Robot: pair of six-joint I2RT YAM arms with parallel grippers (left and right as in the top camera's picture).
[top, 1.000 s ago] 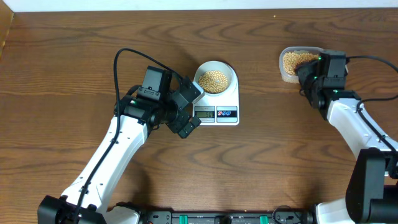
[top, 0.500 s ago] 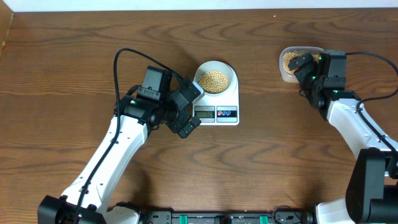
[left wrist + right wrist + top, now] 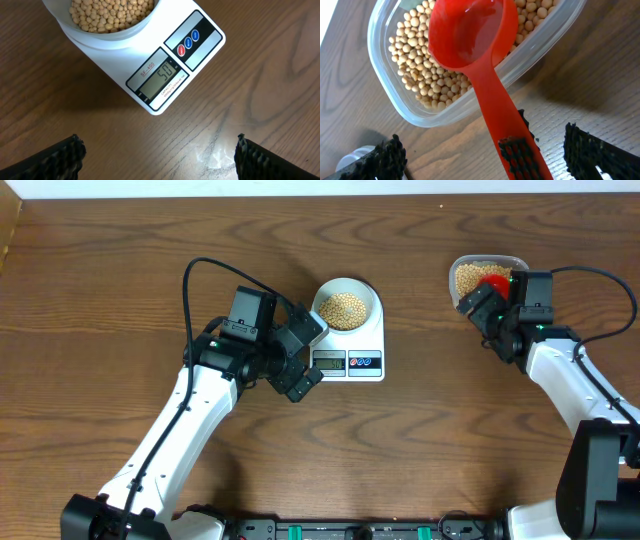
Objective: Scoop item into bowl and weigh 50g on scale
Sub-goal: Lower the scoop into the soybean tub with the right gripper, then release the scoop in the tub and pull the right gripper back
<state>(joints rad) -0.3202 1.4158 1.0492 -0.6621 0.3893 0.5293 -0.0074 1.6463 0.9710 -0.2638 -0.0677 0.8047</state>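
Note:
The pale bowl [image 3: 372,298] stands on the white scale [image 3: 350,364], filled with tan beans [image 3: 343,308]. In the left wrist view the scale [image 3: 200,35] shows 50 on its display, and the bowl [image 3: 100,37] with beans [image 3: 110,12] sits on it. My left gripper [image 3: 306,356] is open and empty over bare table just in front of the scale [image 3: 157,157]. My right gripper [image 3: 487,310] is open beside the clear tub [image 3: 480,262]. A red scoop [image 3: 470,35] rests empty over the tub's beans [image 3: 415,70]. Its handle runs between my open fingers [image 3: 487,160], ungripped.
The clear tub [image 3: 385,65] of beans sits at the back right near the table's far edge. Black cables trail from both arms. A white wall strip borders the table's far side.
My right gripper has opened fully and drawn back from the tub, leaving the red scoop lying on it. The left arm, bowl and scale have not moved.

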